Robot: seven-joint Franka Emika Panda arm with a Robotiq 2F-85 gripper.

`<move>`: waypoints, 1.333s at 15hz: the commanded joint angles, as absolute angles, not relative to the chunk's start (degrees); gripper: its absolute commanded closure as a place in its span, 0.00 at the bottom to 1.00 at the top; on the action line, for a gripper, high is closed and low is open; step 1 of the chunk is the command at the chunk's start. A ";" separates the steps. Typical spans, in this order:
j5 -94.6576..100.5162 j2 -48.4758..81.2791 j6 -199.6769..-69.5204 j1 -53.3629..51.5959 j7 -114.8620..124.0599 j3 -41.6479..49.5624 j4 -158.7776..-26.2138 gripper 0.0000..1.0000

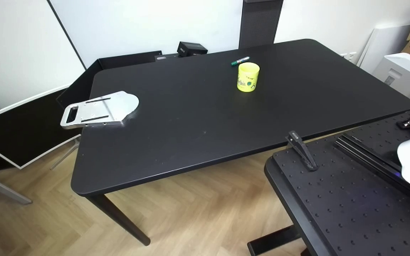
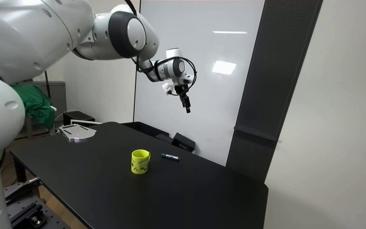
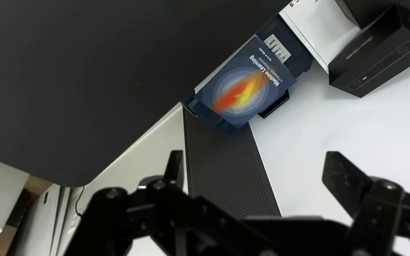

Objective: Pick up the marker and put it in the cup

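The marker is a slim pen with a green end and a white printed barrel. It lies flat on the black table near its far edge; it also shows in an exterior view. The yellow cup stands upright close to the marker, apart from it; its handle shows in an exterior view. My gripper is high above the far edge of the table, well above the marker and cup. In the wrist view my gripper is open with nothing between its fingers. Marker and cup are out of the wrist view.
A white-and-grey handled plate overhangs one end of the table. It also shows in an exterior view. Behind the far edge are black boxes, a whiteboard and a perforated dark panel. A blue book shows beyond the edge.
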State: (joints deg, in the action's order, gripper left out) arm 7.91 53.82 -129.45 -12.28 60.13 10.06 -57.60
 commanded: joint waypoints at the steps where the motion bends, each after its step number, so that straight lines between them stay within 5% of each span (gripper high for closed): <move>1: 5.15 60.15 -127.20 -11.47 67.97 9.90 -48.69 0.00; 20: 2.60 66.49 -126.18 -11.03 72.19 7.78 -46.90 0.00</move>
